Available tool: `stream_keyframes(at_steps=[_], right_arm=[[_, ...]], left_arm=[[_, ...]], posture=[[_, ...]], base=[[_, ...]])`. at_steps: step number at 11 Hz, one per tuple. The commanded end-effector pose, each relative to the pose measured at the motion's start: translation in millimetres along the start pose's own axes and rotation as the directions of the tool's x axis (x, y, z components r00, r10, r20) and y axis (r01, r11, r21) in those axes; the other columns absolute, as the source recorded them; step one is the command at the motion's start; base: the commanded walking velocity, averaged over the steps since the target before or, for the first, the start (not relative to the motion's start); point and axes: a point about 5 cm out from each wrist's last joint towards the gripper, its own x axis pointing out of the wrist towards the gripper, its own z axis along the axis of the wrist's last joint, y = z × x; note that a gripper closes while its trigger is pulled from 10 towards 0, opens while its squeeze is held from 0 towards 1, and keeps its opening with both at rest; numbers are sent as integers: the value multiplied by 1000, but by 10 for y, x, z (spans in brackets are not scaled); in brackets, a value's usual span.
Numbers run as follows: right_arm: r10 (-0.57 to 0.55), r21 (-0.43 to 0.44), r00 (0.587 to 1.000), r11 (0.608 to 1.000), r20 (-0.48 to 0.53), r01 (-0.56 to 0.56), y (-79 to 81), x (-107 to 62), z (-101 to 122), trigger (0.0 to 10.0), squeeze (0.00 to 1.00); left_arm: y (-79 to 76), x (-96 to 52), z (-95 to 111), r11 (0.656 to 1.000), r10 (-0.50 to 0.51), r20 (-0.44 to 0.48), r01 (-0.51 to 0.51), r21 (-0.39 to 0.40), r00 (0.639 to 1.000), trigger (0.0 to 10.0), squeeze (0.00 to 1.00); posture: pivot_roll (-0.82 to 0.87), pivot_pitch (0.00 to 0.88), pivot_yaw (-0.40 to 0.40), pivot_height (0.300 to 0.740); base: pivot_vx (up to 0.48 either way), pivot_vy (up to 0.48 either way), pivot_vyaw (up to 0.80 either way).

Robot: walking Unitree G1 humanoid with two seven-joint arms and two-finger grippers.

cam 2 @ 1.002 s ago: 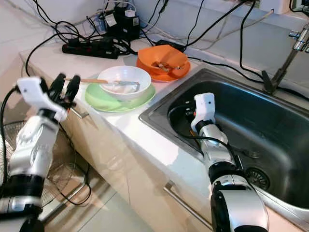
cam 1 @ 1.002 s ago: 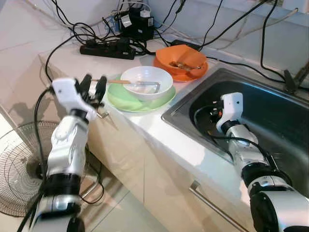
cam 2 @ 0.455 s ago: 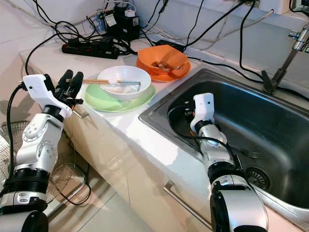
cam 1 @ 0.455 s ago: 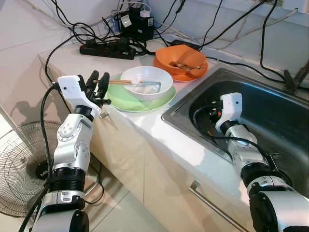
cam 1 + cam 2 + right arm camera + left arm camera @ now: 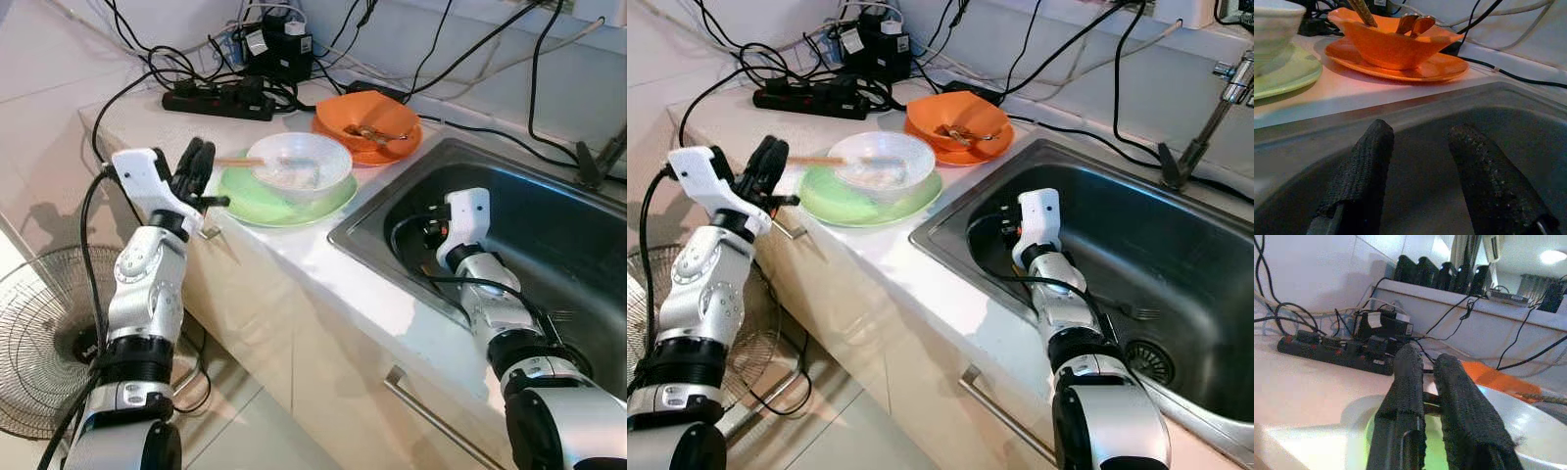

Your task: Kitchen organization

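Observation:
A white bowl stands on a green plate at the counter's front edge, and it looks blurred. A wooden-handled utensil lies across the bowl's rim, pointing at my left gripper. That gripper is at the plate's left rim, shut on the utensil's end; the left wrist view shows a thin dark stick between its fingers. Behind it, an orange bowl holding utensils sits on an orange plate. My right gripper hangs open inside the steel sink, holding nothing.
A black power strip and tangled cables lie at the back of the counter. A faucet stands behind the sink, where a fork lies near the drain. A floor fan stands below to the left.
My left gripper has stayed at the plate's edge and closed on the utensil's end. The white bowl is now blurred, shifting on the plate. The right arm has stayed still.

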Motion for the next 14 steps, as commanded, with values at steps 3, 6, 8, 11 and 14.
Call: stream_keyframes(at_steps=[3,6,8,11,14], right_arm=[[4,-7,1000,1000,17,-4,16,17,35,10000,0],[7,-8,1000,1000,12,-7,22,18,29,10000,0],[8,-8,1000,1000,16,-8,25,23,39,10000,0],[1,-21,1000,1000,31,0,14,23,60,10000,0],[-3,-59,997,998,82,8,-20,38,158,10000,1000]], left_arm=[[-94,74,118,998,-45,49,47,-34,998,0,0],[-315,139,291,981,-128,124,144,-128,984,0,0],[-514,175,462,963,-212,177,236,-129,961,0,0],[-930,159,636,876,-432,217,464,-129,875,9059,0],[-1216,48,467,819,-532,122,546,-176,838,10000,0]], posture=[[225,0,-33,740],[229,0,-38,740],[225,0,-39,740],[224,0,-36,740],[219,0,-31,740]], base=[[0,0,0],[0,0,0],[0,0,0],[0,0,0],[0,0,0]])
